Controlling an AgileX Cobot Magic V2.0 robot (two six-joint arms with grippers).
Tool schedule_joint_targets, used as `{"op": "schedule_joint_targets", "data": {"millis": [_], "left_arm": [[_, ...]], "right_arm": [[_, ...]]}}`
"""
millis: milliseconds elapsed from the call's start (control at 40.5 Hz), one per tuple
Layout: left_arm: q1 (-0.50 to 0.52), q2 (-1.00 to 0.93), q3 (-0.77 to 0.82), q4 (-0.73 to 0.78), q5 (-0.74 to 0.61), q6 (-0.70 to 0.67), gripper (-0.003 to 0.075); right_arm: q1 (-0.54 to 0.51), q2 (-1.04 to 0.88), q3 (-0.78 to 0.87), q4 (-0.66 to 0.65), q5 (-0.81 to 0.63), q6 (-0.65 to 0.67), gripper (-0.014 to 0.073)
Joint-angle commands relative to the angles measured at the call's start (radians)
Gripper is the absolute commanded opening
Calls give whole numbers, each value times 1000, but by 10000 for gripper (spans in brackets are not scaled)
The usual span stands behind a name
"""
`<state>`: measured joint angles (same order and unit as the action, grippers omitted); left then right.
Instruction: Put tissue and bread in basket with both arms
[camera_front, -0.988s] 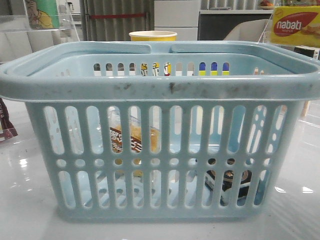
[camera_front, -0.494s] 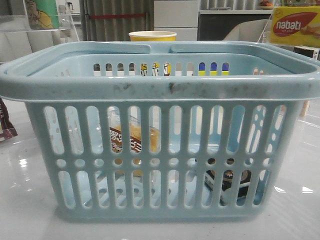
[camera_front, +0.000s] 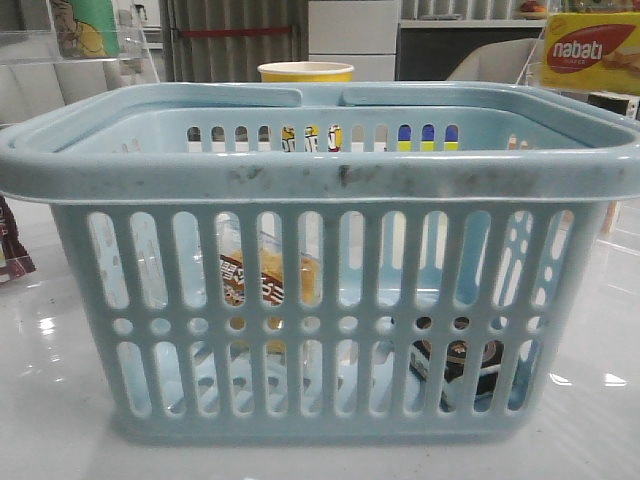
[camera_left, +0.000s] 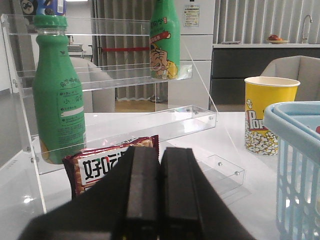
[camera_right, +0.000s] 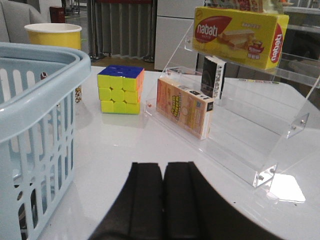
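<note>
The pale blue-grey basket (camera_front: 320, 180) fills the front view. Through its slots I see the bread (camera_front: 262, 280), a clear pack with a brown label, leaning inside at the left. The dark tissue pack (camera_front: 462, 362) lies on the basket floor at the right. My left gripper (camera_left: 160, 150) is shut and empty, left of the basket rim (camera_left: 292, 117). My right gripper (camera_right: 164, 166) is shut and empty over the white table, right of the basket wall (camera_right: 42, 95). Neither gripper shows in the front view.
A yellow popcorn cup (camera_left: 270, 115) stands behind the basket. Left: a clear rack (camera_left: 125, 80) with green bottles (camera_left: 57, 95) and a red snack pack (camera_left: 105, 162). Right: a Rubik's cube (camera_right: 121, 89), an orange box (camera_right: 184, 106), and a nabati box (camera_right: 240, 35) on a clear rack.
</note>
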<state>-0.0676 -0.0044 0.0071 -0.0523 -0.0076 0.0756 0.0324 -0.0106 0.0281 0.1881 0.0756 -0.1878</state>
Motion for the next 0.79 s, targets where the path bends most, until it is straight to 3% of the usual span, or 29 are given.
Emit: {"op": "schedule_joint_targets", "data": {"millis": [0,173,370,765], "left_arm": [[-6,-18,5,-2,-82,-8,93],[-6,-18,5,-2,-82,-8,93],[-6,-18,5,-2,-82,-8,93],[-6,-18,5,-2,-82,-8,93]], "right_arm": [[-6,-19,-5,-6,-128,-9,58],[-21,-20,-5,-27,-168,-3,58],[-45,-20,-5,-145,-180,194,58],[-45,-20,-5,-147,-180,195,58]]}}
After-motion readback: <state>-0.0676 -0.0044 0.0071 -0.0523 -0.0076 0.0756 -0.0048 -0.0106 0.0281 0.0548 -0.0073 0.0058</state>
